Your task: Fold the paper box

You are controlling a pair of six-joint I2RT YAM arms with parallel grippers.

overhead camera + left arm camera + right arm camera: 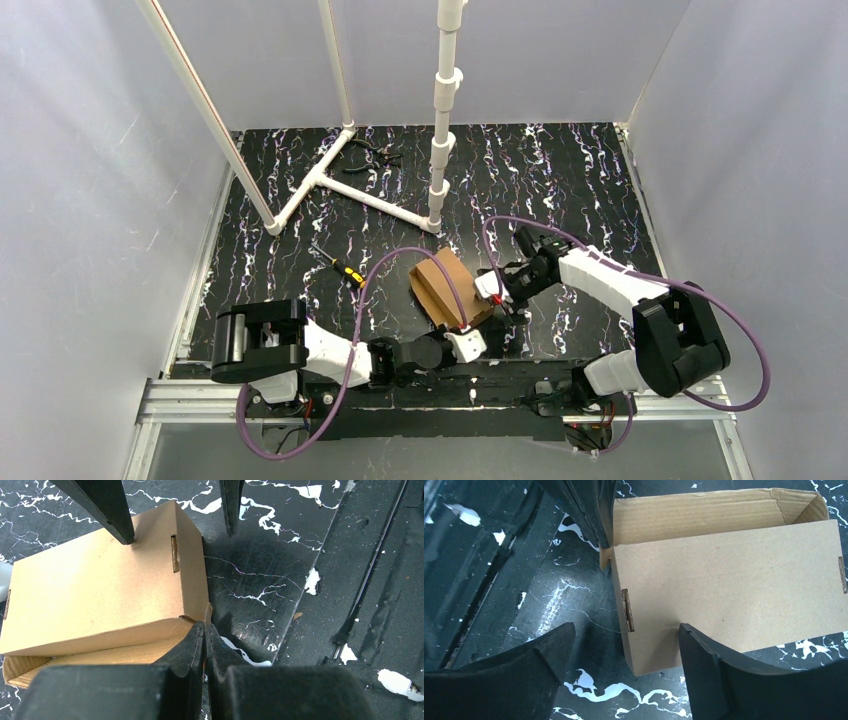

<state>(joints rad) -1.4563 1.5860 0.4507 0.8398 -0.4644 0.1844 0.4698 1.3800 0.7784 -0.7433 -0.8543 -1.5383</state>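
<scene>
The box (447, 288) sits by the table's (560, 180) near edge with its lid (734, 580) almost down but gaping along one side, so closing seems in hand: left gripper (205, 635) pinches a corner tab, right gripper (626, 630) straddles the slotted end wide, needing a downward press, with bare room beyond.

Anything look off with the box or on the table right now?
Paper box lid isn't seated: one long edge gapes, showing the corrugated inside, and a small ear sticks out at the corner by the shut left gripper. A screwdriver and what look like pliers lie loose on the table.
</scene>
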